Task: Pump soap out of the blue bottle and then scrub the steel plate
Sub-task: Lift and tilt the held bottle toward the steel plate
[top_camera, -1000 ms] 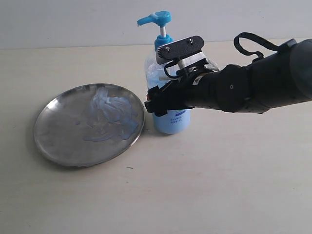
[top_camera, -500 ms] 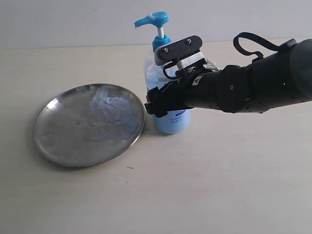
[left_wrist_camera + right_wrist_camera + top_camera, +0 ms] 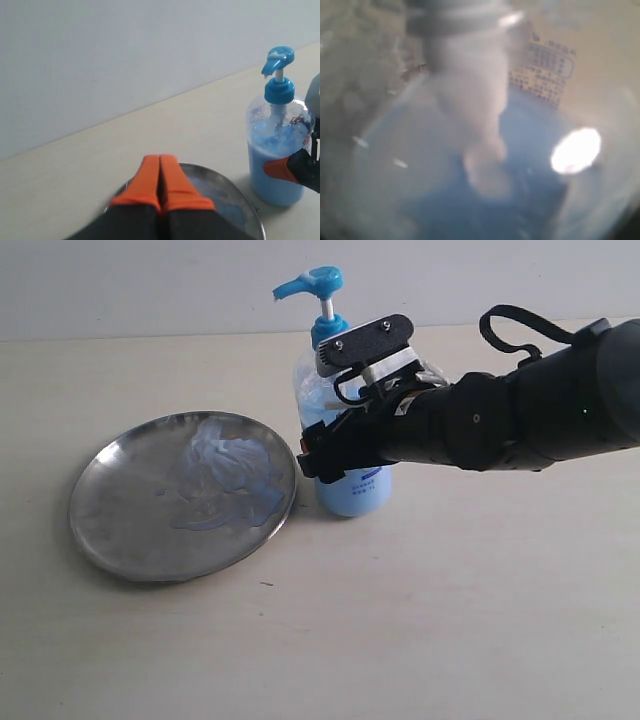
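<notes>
The steel plate lies on the table at the left, with pale bluish soap smeared over its middle and right side. Just right of it stands the blue bottle, its blue pump head pointing left. My right gripper reaches in from the right and is shut around the bottle's body. The right wrist view is filled by the blurred bottle. My left gripper is shut and empty, its orange fingers pressed together above the plate's edge. The bottle stands beyond it.
The beige table stretches in front and to the right. A pale wall runs behind it. My right arm's black forearm crosses the right half above the table.
The bottle's pump head has shifted slightly to the left while the right gripper keeps its hold. The plate and its soap have not moved.
</notes>
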### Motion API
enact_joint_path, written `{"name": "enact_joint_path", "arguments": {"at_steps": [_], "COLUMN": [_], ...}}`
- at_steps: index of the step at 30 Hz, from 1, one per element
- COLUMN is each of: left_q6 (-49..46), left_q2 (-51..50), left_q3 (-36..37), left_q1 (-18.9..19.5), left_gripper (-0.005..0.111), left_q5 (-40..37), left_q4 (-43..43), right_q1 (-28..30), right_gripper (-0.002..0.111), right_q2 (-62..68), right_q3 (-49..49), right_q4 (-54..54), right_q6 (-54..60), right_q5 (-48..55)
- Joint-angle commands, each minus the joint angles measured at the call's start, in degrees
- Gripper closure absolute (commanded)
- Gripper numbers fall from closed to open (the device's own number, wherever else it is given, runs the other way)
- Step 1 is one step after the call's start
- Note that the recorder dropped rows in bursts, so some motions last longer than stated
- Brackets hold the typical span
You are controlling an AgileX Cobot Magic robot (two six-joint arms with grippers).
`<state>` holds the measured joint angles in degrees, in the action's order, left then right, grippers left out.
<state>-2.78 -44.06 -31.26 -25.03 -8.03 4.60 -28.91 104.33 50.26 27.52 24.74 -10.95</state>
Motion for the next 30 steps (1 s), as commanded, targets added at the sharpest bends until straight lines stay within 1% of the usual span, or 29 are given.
{"name": "enact_joint_path", "arguments": {"at_steps": [1, 4, 9, 26, 28, 30], "left_q6": [-0.4, -0.58, -4.74, -4.59, -4.59, -4.59], "left_q2": [-0.2, -0.2, -0.2, -0.2, -0.2, -0.2], "left_q3": [-0.57, -0.57, -0.57, -0.57, -0.57, -0.57], "left_q1": [-0.2, -0.2, -0.2, -0.2, -0.2, -0.2], "left_gripper": [0.107, 0.107, 0.107, 0.107, 0.107, 0.107], "left_q5": [1.59, 1.72, 2.52, 2.04, 1.67, 0.98], "left_q4": [-0.36, -0.36, -0.36, -0.36, -0.36, -0.36], "right_q1": [-0.12, -0.12, -0.12, -0.36, -1.09, -1.99], "right_gripper": [0.108, 0.108, 0.108, 0.108, 0.108, 0.108], "right_q2": [-2.82, -3.6, -3.99, -3.57, -3.12, -2.64], "right_q3": [0.43, 0.43, 0.43, 0.63, 0.94, 1.73], "right_q4": [-0.53, -0.66, -0.66, 1.43, 1.84, 4.87], "right_q6": [0.65, 0.92, 2.53, 7.34, 8.86, 12.24], "right_q5": [-5.03, -5.03, -5.03, -6.81, -6.71, -6.71]}}
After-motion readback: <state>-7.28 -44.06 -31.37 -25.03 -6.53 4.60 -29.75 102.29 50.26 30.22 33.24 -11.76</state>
